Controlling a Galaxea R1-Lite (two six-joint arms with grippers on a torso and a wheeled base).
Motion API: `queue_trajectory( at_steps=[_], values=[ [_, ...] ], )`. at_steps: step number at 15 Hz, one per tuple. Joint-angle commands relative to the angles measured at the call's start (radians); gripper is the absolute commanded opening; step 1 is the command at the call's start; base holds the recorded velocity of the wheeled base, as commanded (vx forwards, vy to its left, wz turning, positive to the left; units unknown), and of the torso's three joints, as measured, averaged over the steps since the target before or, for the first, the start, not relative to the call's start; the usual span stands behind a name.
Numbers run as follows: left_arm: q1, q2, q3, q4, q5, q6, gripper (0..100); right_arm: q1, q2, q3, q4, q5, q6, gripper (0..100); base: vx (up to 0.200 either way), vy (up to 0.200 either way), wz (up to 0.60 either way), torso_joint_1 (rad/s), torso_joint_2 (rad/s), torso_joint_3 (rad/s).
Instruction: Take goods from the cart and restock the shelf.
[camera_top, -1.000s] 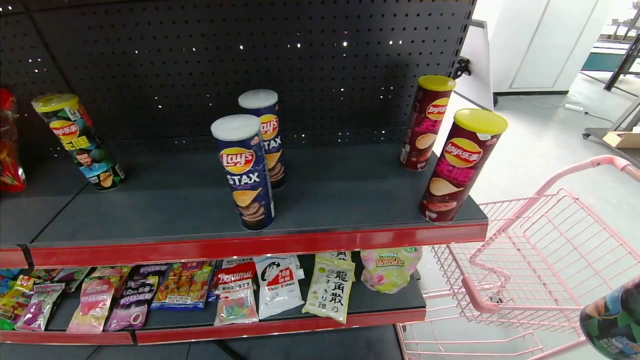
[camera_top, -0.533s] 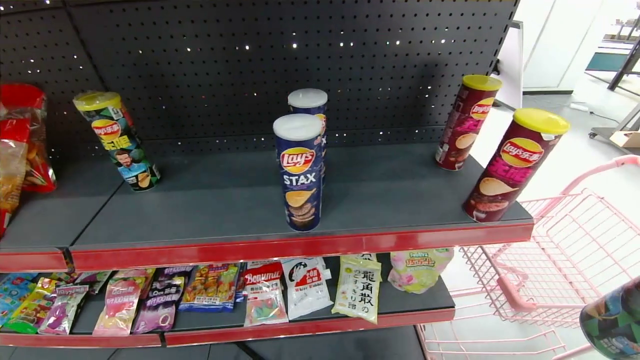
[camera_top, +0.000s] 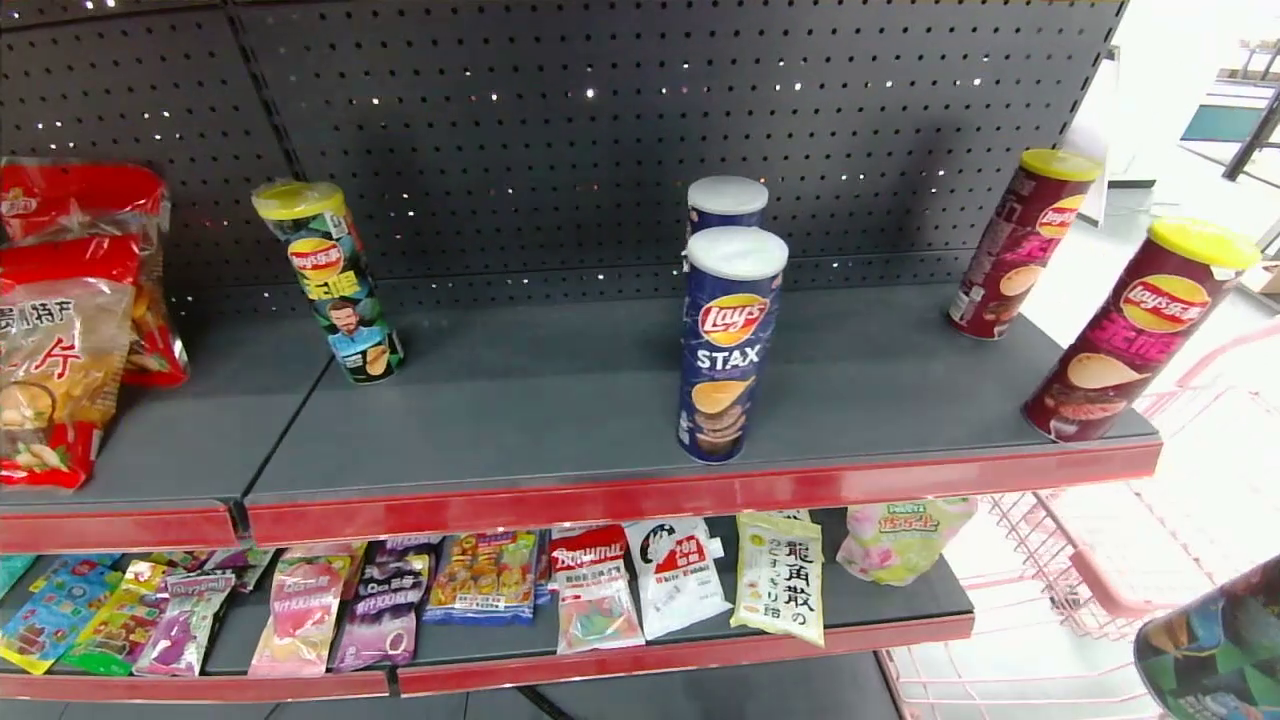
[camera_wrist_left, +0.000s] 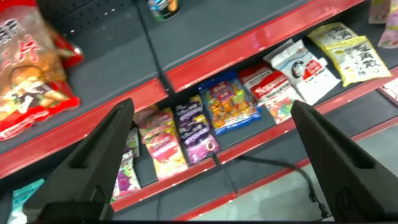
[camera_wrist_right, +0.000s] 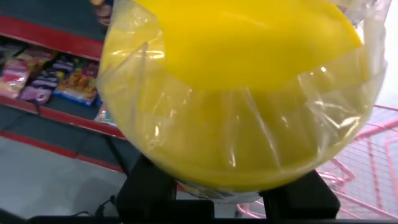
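My right gripper (camera_wrist_right: 224, 200) is shut on a chip can (camera_wrist_right: 242, 93), whose yellow lid under clear film sits right before the right wrist camera. In the head view the can's green-and-black body (camera_top: 1215, 650) shows at the bottom right corner, above the pink cart (camera_top: 1110, 590). On the dark upper shelf (camera_top: 560, 410) stand a matching green can (camera_top: 330, 285) at the left, two blue cans (camera_top: 725, 345) in the middle and two maroon cans (camera_top: 1140, 335) at the right. My left gripper (camera_wrist_left: 211, 168) is open with nothing between its fingers, low in front of the lower shelf.
Red snack bags (camera_top: 60, 340) lean at the upper shelf's far left. Several candy bags (camera_top: 480, 580) lie on the lower shelf (camera_top: 680, 650). A perforated back panel (camera_top: 600, 120) closes the shelf behind. Bare shelf lies between the green and blue cans.
The head camera has panned left, so shelf and cart sit farther right in the picture. The held can stays at the bottom right corner.
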Motion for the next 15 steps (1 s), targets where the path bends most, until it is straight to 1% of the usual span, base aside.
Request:
queue_trajectory(
  at_steps=[1, 7, 9, 13, 15],
  values=[
    [0.0, 0.0, 0.0, 0.0, 0.001, 0.001, 100, 0.029, -0.011, 0.008, 0.003, 0.012, 0.004, 0, 0.0, 0.2, 0.0, 0.007, 0.0, 0.007],
    [0.0, -0.002, -0.002, 0.0, 0.001, 0.004, 100, 0.029, -0.008, 0.005, 0.001, 0.014, 0.004, 0, 0.0, 0.2, 0.0, 0.001, 0.0, 0.0],
    [0.0, -0.002, -0.002, -0.002, 0.001, 0.016, 100, 0.029, -0.011, 0.006, 0.003, 0.014, 0.004, 0, 0.0, 0.2, 0.0, 0.005, 0.0, 0.002],
    [0.0, -0.002, -0.002, -0.014, 0.001, 0.019, 100, 0.029, -0.013, 0.015, 0.0, 0.012, 0.003, 0, 0.0, 0.2, 0.0, 0.002, 0.0, 0.002],
    [0.0, -0.003, -0.002, -0.014, 0.001, 0.032, 100, 0.029, -0.013, 0.018, -0.002, 0.012, 0.003, 0, 0.0, 0.0, 0.0, 0.0, 0.0, 0.0]
  ],
)
